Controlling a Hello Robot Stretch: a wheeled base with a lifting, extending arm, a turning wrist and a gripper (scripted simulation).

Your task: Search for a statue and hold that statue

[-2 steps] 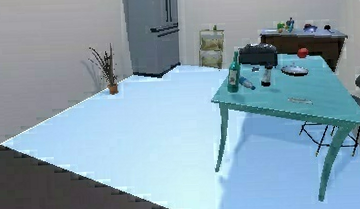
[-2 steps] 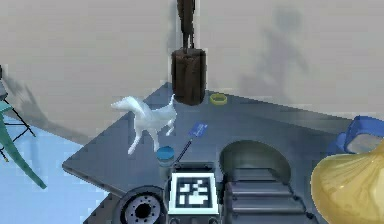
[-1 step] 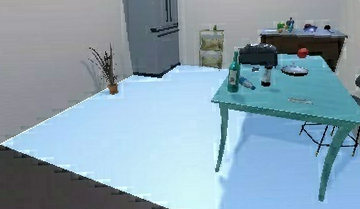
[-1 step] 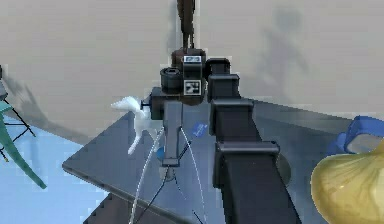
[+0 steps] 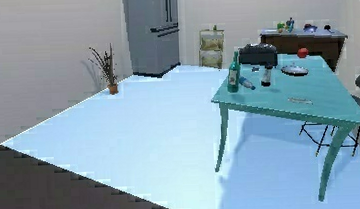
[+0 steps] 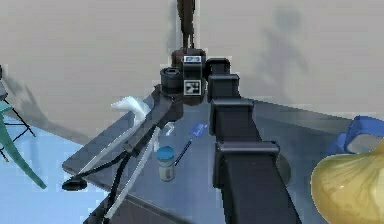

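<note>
The search looks finished. In the arm side view the statue [image 6: 185, 22], a slim dark brown figure, rises at the far side of the grey table [image 6: 290, 125]. The arm [image 6: 240, 150] reaches out over that tabletop, and the wrist [image 6: 172, 80] sits in front of the statue's foot, the gripper's fingers pointing away from it. The gripper does not have hold of the statue. The figure's lower part is hidden behind the wrist, but the statue looks to be standing on the table rather than hanging free.

The step in hand reads as the approach. Around the arm lie a small cup [image 6: 167, 160], a blue pen-like thing [image 6: 198, 131] and a yellow bag [image 6: 350, 185]. Ahead, the forward view offers a teal table [image 5: 288, 97] with a green bottle [image 5: 234, 74], and a fridge [image 5: 152, 31] beyond.

The next move, on this showing, calls for bringing the fingers to the figure, securing it and lifting it straight up, clear of the table, without tipping that tall, narrow shape.
</note>
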